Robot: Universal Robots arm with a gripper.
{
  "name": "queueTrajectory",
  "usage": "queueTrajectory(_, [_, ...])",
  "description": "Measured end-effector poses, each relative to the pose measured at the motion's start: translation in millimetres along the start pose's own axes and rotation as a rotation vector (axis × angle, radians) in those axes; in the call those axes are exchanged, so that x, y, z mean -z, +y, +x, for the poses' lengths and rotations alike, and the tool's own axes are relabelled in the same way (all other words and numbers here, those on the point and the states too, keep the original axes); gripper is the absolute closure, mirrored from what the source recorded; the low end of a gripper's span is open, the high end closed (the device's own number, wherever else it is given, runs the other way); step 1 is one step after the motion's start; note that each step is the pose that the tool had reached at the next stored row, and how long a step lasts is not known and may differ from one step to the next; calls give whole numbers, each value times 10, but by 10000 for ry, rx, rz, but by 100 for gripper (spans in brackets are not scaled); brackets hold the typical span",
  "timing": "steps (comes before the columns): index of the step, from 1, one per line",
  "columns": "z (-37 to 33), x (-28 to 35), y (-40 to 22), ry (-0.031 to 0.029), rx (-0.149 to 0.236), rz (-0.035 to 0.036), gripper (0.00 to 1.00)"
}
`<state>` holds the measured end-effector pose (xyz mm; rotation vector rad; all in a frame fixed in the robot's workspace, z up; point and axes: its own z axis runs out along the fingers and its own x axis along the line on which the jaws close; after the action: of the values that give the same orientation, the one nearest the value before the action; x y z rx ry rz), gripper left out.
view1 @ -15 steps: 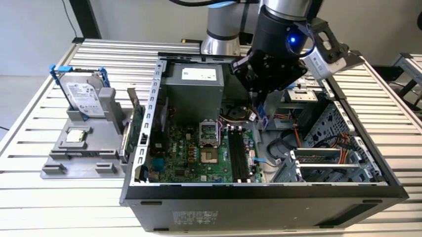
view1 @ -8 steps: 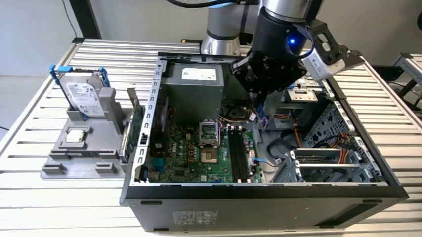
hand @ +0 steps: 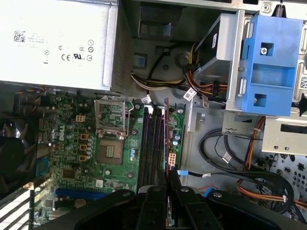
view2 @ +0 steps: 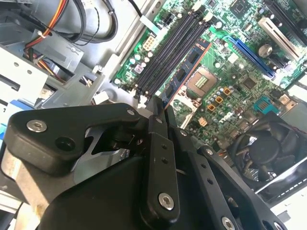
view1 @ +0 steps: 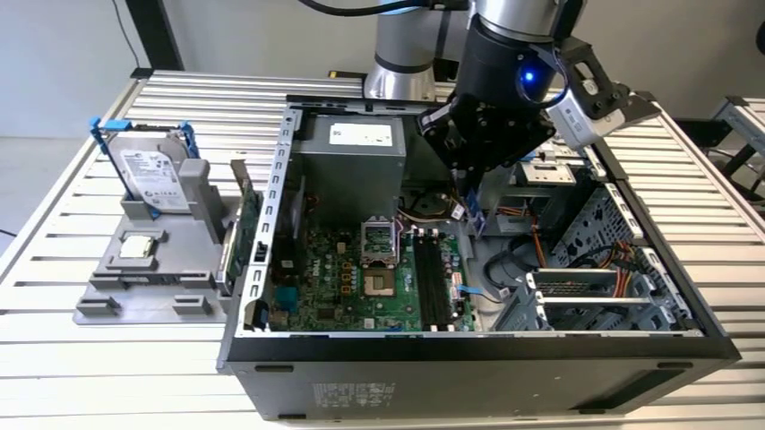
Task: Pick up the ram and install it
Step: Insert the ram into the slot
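The step in hand looks like the seating of the long, narrow dark blue-black circuit-board ram (view2: 190, 63). Doing it well would, I judge, hang on alignment: the stick's long edge parallel with the long black plastic memory slots (view2: 165, 53), its notch matched to the slot's key, the end latches open, and the push kept straight down and even along its length so the board neither tilts nor rakes the nearby parts of the green motherboard (view1: 340, 282). In the exterior view the black two-fingered tool (view1: 468, 195) hangs inside the open-sided dark computer case (view1: 478, 367), which lies on the slatted pale metal desk (view1: 107, 367). The tool is at about one o'clock from the square silver processor socket (view1: 380, 285), near the twelve o'clock end of the slot row. Its fingers (view2: 154, 120) are drawn almost together, clamped flat on the two faces of the ram with only the board's thickness between them (nothing else is in their grip). In both wrist views the ram juts out from the fingers edge-on and lines up lengthwise with the slots, on the side of the row away from the socket; it seems to sit above them, not seated, though whether its lower edge touches a slot I cannot tell
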<state>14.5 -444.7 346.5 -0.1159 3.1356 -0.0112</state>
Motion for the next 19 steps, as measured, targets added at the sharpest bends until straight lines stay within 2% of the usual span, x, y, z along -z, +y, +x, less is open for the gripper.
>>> queueTrajectory(19, [0,0,0,0,0,-1,100])
